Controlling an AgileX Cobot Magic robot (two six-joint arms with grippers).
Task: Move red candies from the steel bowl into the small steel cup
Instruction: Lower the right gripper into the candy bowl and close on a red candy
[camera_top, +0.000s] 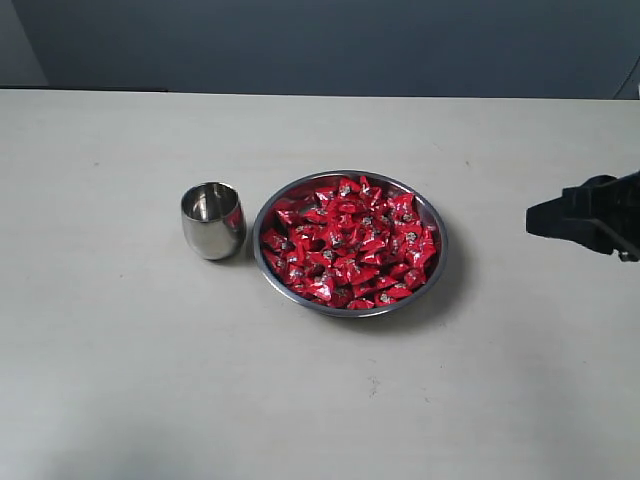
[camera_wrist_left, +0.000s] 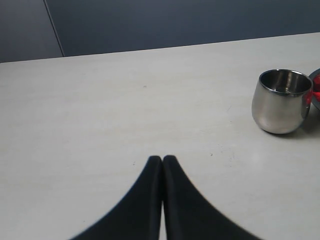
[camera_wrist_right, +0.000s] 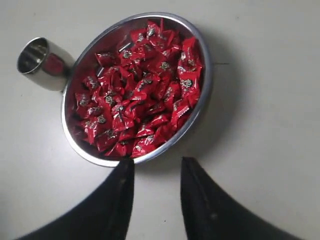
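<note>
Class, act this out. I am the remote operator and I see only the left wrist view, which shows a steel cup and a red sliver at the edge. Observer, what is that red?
Observer: Candies, heaped in a wide bowl close beside the cup.
Operator: Is any candy in the cup yet?
Observer: The exterior view looks down into it and shows only bare steel.
Operator: What is the right gripper doing?
Observer: The right gripper is open and holds nothing. It is on the side of the bowl away from the cup.
</note>
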